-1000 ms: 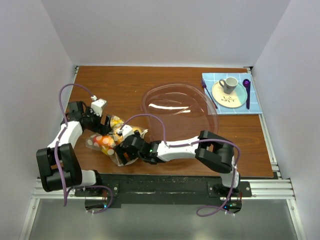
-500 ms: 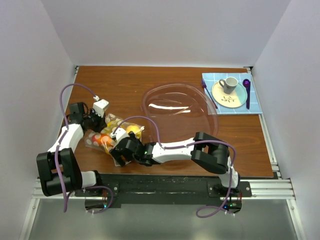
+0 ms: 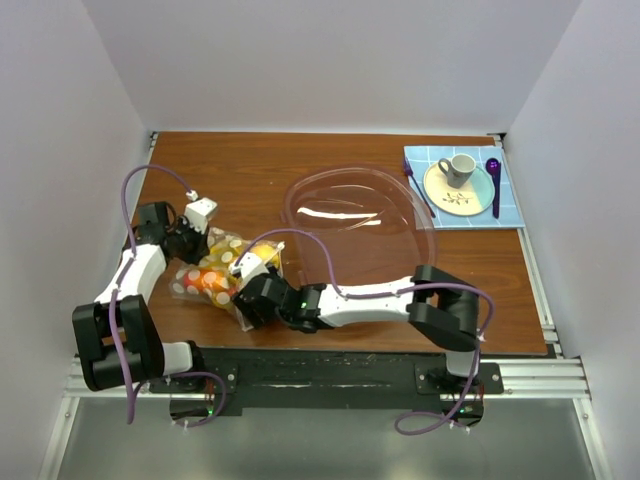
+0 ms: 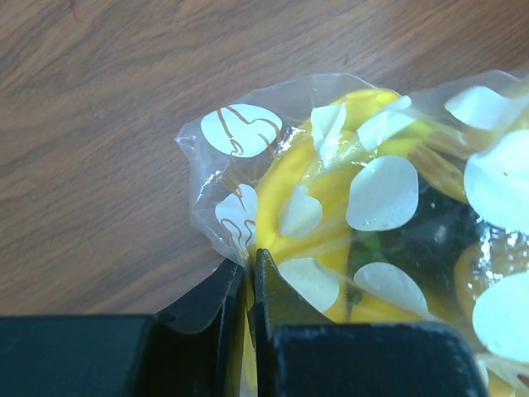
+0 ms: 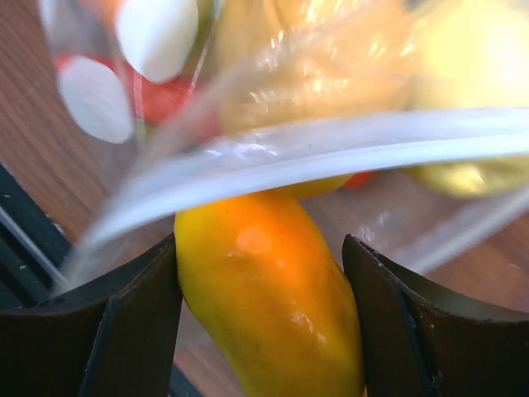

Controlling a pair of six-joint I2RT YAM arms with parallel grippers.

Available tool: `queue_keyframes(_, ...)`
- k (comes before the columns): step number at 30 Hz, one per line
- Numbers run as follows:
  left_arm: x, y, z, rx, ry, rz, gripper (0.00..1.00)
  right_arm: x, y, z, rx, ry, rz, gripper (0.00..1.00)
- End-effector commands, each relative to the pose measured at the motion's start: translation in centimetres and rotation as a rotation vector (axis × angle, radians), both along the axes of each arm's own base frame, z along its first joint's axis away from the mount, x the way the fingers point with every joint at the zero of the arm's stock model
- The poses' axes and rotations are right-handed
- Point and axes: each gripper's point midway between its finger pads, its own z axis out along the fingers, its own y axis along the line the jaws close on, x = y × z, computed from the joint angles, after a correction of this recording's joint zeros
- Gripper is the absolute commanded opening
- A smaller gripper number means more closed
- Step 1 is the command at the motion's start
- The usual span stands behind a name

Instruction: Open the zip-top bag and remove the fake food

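The zip-top bag, clear with white dots, lies on the left of the table with fake food inside. My left gripper is at its far-left side, and in the left wrist view it is shut on a thin fold of the bag. My right gripper is at the bag's near side. In the right wrist view its fingers are closed against both sides of a yellow-orange fake food piece, just under the bag's white zip strip.
A large pink-tinted transparent bowl sits mid-table, to the right of the bag. At the back right a blue mat carries a plate, a cup, a purple spoon and a purple fork.
My left gripper has shut on the bag's edge. My right gripper pushed left into the bag's near side and has narrowed round the yellow-orange piece.
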Motion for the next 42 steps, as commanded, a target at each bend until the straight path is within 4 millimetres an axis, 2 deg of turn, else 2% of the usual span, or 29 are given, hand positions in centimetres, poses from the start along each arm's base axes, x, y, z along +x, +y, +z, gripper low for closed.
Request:
queue_keyframes(1, 0.9, 1.1, 2.6, 0.072, -0.053, 0.002, 0.13, 1.4, -1.7, 6.5, 0.077, -0.106, -0.093, 0.25)
queue_keyframes(2, 1.0, 1.2, 2.8, 0.082, -0.061, -0.003, 0.13, 1.6, -2.1, 8.0, 0.097, -0.125, -0.104, 0.25)
queue_keyframes(5, 1.2, 1.6, 3.2, 0.105, -0.070, 0.001, 0.13, 2.6, -3.8, 10.1, 0.090, -0.186, -0.157, 0.26)
queue_keyframes(10, 1.0, 1.5, 3.5, 0.108, -0.064, -0.015, 0.12, 6.2, -8.0, 12.2, 0.026, -0.284, -0.332, 0.23)
queue_keyframes(12, 1.1, 1.6, 3.7, 0.115, -0.068, -0.027, 0.12, 8.6, -10.7, 13.5, 0.053, -0.301, -0.448, 0.19)
queue_keyframes(13, 1.1, 1.6, 3.7, 0.117, -0.067, -0.029, 0.12, 9.5, -12.2, 13.2, 0.040, -0.289, -0.489, 0.18)
queue_keyframes(14, 1.2, 1.6, 4.0, 0.122, -0.073, -0.033, 0.12, 11.7, -14.4, 13.1, 0.037, -0.276, -0.570, 0.18)
queue_keyframes(17, 1.4, 1.6, 4.3, 0.119, -0.070, -0.038, 0.12, 14.4, -18.6, 12.1, 0.019, -0.229, -0.705, 0.16)
queue_keyframes(18, 1.3, 1.5, 4.1, 0.116, -0.061, -0.040, 0.12, 14.7, -19.0, 11.8, 0.002, -0.227, -0.710, 0.18)
queue_keyframes(19, 1.3, 1.5, 4.2, 0.116, -0.063, -0.040, 0.12, 14.9, -19.4, 11.2, -0.026, -0.229, -0.716, 0.34)
queue_keyframes(20, 1.2, 1.5, 4.0, 0.115, -0.058, -0.043, 0.12, 15.0, -19.8, 10.8, -0.049, -0.228, -0.722, 0.44)
queue_keyframes(21, 1.2, 1.5, 4.0, 0.114, -0.058, -0.045, 0.12, 15.1, -19.8, 10.5, -0.066, -0.224, -0.719, 0.50)
queue_keyframes(25, 1.0, 1.7, 3.6, 0.124, -0.051, -0.036, 0.11, 15.2, -19.1, 10.1, -0.071, -0.207, -0.701, 0.99)
queue_keyframes(31, 0.7, 2.2, 2.6, 0.152, -0.037, -0.025, 0.11, 15.1, -18.5, 13.0, 0.066, -0.203, -0.699, 0.99)
queue_keyframes(35, 0.9, 2.6, 2.3, 0.168, -0.039, -0.014, 0.11, 11.9, -14.0, 15.2, 0.222, -0.132, -0.445, 0.99)
queue_keyframes(36, 0.9, 2.7, 2.1, 0.174, -0.034, -0.009, 0.11, 11.0, -13.0, 15.4, 0.200, -0.164, -0.397, 0.99)
queue_keyframes(37, 0.9, 2.9, 2.0, 0.181, -0.035, -0.007, 0.11, 8.3, -10.6, 16.0, 0.181, -0.191, -0.324, 0.99)
queue_keyframes(39, 1.1, 3.2, 1.7, 0.196, -0.033, 0.000, 0.11, 6.3, -8.6, 15.3, 0.091, -0.230, -0.273, 0.99)
queue_keyframes(40, 1.0, 3.2, 1.5, 0.197, -0.029, -0.001, 0.11, 4.5, -6.5, 13.9, 0.047, -0.217, -0.214, 0.97)
queue_keyframes(42, 1.0, 3.2, 1.2, 0.193, -0.023, 0.001, 0.11, 3.1, -4.4, 11.8, 0.033, -0.184, -0.169, 0.92)
